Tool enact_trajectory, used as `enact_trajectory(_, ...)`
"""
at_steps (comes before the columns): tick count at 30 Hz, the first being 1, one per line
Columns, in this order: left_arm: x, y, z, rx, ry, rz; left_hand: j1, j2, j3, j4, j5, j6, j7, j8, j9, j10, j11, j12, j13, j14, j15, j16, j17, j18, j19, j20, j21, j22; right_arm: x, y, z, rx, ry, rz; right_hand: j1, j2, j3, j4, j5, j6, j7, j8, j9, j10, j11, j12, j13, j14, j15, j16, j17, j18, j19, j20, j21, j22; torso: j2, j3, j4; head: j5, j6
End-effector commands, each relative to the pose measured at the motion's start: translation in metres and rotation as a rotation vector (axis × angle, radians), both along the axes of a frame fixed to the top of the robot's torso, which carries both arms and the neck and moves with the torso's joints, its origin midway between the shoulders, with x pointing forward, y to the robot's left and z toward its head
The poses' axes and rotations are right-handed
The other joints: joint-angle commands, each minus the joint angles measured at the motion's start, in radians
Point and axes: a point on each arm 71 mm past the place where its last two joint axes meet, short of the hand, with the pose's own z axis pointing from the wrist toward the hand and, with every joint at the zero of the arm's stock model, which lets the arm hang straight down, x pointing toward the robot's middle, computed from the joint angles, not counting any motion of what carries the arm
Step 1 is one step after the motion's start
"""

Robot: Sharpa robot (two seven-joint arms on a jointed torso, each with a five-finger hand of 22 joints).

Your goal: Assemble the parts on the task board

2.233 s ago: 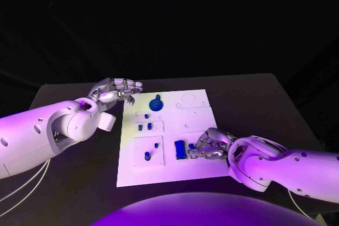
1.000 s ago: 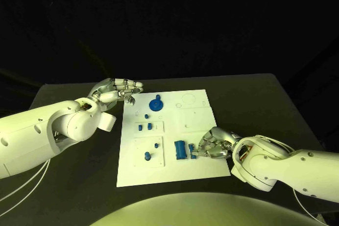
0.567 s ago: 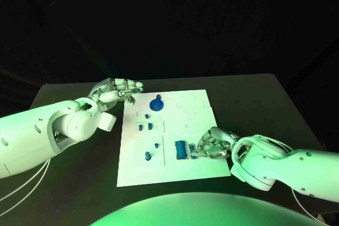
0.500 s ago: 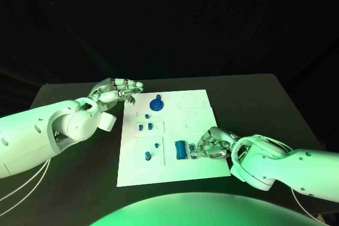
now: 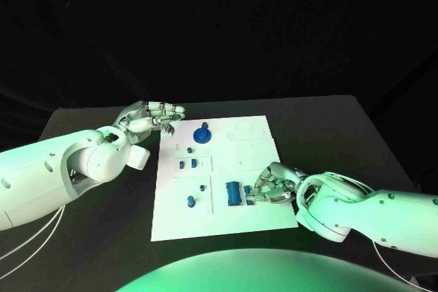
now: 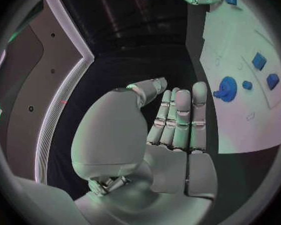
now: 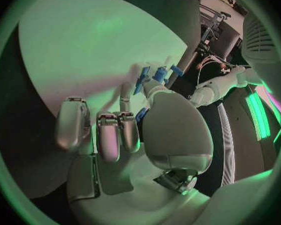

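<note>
The white task board (image 5: 251, 146) lies mid-table. My right hand (image 5: 272, 184) hovers over its near right part, thumb and a finger pinching a small blue part (image 5: 248, 196) beside a long blue block (image 5: 233, 192). In the right wrist view the same small part (image 7: 140, 115) shows at the thumb, with other blue parts (image 7: 158, 75) beyond on the board (image 7: 84, 45). My left hand (image 5: 150, 118) hovers off the board's far left corner, loosely curled and holding nothing. In the left wrist view its fingers (image 6: 178, 115) lie side by side near the round blue part (image 6: 227, 88).
A round blue part (image 5: 202, 135) sits at the far end of the board. Small blue pieces (image 5: 187, 163) stand in the middle panel and another (image 5: 191, 202) in the near left panel. Black table (image 5: 347, 140) surrounds the board.
My right hand has crept slightly leftward by the small blue part. The left hand has not moved.
</note>
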Motion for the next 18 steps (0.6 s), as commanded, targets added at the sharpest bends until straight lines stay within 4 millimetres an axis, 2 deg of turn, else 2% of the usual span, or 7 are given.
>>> enact_trajectory(1,-0.001,-0.002,0.001,-0.010,-0.003,-0.017,-0.007,0.000,0.001,0.003,0.005,-0.008,0.000,0.006,-0.001,-0.007,-0.002,0.005,-0.001,-0.004,0.000,0.005,0.001,0.015,-0.001,0.005,-0.005,-0.001,0.000,0.000,-0.003,-0.015,-0.005,0.013,0.003,0.009,0.003,0.006,0.002,0.009,0.003,-0.003,-0.002,0.093,-0.003,0.006,0.245,0.097,-0.006,0.007,0.230,0.001,0.025,-0.005,0.005,0.181,0.001,0.0004,0.0003,0.001,0.000)
enact_trajectory(6,-0.001,-0.002,0.001,-0.009,-0.003,-0.015,-0.007,0.000,0.001,0.003,0.005,-0.008,0.000,0.006,-0.001,-0.007,-0.002,0.005,-0.001,-0.004,0.000,0.005,0.001,0.015,-0.001,0.005,-0.005,-0.001,0.000,0.001,-0.001,-0.002,-0.018,0.014,-0.005,0.004,-0.004,0.017,0.001,0.011,0.003,-0.003,-0.002,0.094,-0.003,0.007,0.245,0.098,-0.006,0.007,0.231,0.001,0.025,-0.005,0.006,0.181,0.000,-0.0006,-0.0017,0.003,0.000)
enact_trajectory(10,-0.001,-0.002,0.001,-0.009,-0.003,-0.014,-0.007,0.000,0.001,0.003,0.005,-0.008,0.000,0.006,-0.001,-0.007,-0.002,0.005,-0.001,-0.004,0.000,0.005,0.001,0.015,-0.001,0.005,-0.005,-0.001,-0.002,-0.001,0.003,0.031,-0.039,0.006,-0.015,-0.002,-0.018,0.036,0.001,0.012,0.004,-0.004,-0.002,0.093,-0.002,0.006,0.244,0.097,-0.006,0.006,0.229,0.001,0.025,-0.005,0.003,0.181,-0.001,-0.0004,-0.0007,0.003,0.000)
enact_trajectory(13,0.000,-0.001,0.001,-0.009,-0.006,-0.010,-0.006,0.001,0.001,0.004,0.005,-0.008,0.000,0.007,-0.001,-0.007,-0.002,0.005,-0.001,-0.006,0.000,0.005,-0.003,0.015,-0.001,0.005,-0.005,-0.002,-0.001,-0.003,0.010,0.084,-0.062,0.003,-0.021,-0.012,-0.050,0.056,0.002,0.005,0.008,-0.008,-0.002,0.092,0.000,0.000,0.242,0.096,-0.004,0.004,0.222,0.002,0.022,-0.004,-0.008,0.178,-0.002,-0.0003,-0.0015,0.004,0.000)
enact_trajectory(16,0.000,-0.001,0.001,-0.013,-0.009,-0.002,-0.009,0.000,0.000,0.005,0.004,-0.008,0.000,0.007,-0.001,-0.008,-0.002,0.006,-0.001,-0.015,0.000,0.001,-0.019,0.015,-0.001,0.005,-0.006,-0.002,0.003,-0.004,0.020,0.171,-0.088,0.002,-0.027,-0.015,-0.076,0.057,-0.001,-0.010,0.014,-0.017,-0.004,0.090,0.005,-0.005,0.240,0.094,0.000,0.001,0.215,0.004,0.020,-0.002,-0.018,0.176,-0.003,-0.0019,-0.0024,0.006,0.000)
enact_trajectory(17,0.000,0.000,0.001,-0.016,-0.010,0.001,-0.011,0.000,0.000,0.007,0.004,-0.009,0.000,0.009,-0.001,-0.009,-0.002,0.008,-0.001,-0.025,0.001,-0.004,-0.031,0.015,-0.003,0.006,-0.009,-0.004,0.005,-0.005,0.024,0.206,-0.096,0.000,-0.024,-0.009,-0.090,0.056,0.000,-0.034,0.022,-0.032,-0.008,0.080,0.012,-0.043,0.225,0.086,0.006,-0.014,0.177,0.016,0.000,0.002,-0.098,0.158,-0.003,-0.0023,-0.0024,0.006,0.000)
enact_trajectory(18,0.000,0.000,0.001,-0.022,-0.009,0.005,-0.012,-0.001,0.001,0.008,0.004,-0.010,0.000,0.010,-0.002,-0.010,-0.002,0.011,-0.001,-0.035,0.001,-0.012,-0.035,0.015,-0.008,0.006,-0.014,-0.007,0.009,-0.005,0.028,0.254,-0.105,-0.005,-0.015,-0.004,-0.101,0.055,0.000,-0.047,0.028,-0.040,-0.009,0.076,0.018,-0.052,0.221,0.082,0.010,-0.020,0.164,0.020,-0.009,0.006,-0.129,0.151,-0.006,-0.0036,-0.0041,0.007,0.000)
